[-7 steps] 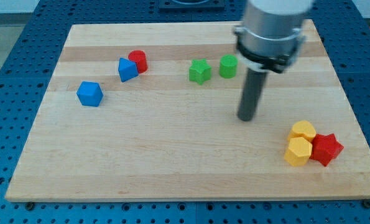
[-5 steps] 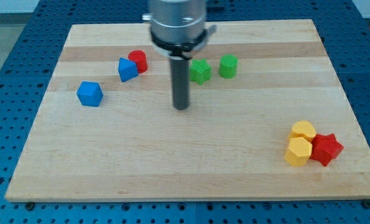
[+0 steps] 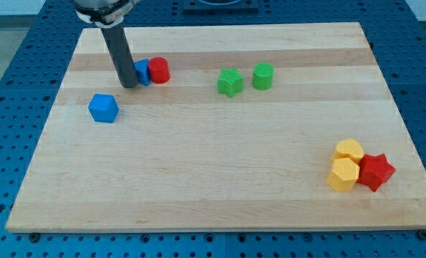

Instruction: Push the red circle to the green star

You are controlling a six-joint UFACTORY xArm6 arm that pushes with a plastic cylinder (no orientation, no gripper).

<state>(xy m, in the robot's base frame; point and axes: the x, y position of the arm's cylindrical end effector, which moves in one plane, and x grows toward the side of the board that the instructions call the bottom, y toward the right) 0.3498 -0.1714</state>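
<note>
My tip (image 3: 129, 85), a bare dark rod with no jaws to open or close, sits at the left edge of a small blue block (image 3: 142, 72) touching the red circle block (image 3: 159, 70), whose target green star block (image 3: 230, 82) lies rightward.

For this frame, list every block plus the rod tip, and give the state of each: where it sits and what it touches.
my tip: down at the view's left side of a blue block
blue block: partly hidden by rod, touching red circle
red circle: apart from green star
green star: beside green cylinder
blue cube: alone
yellow blocks: against red star
</note>
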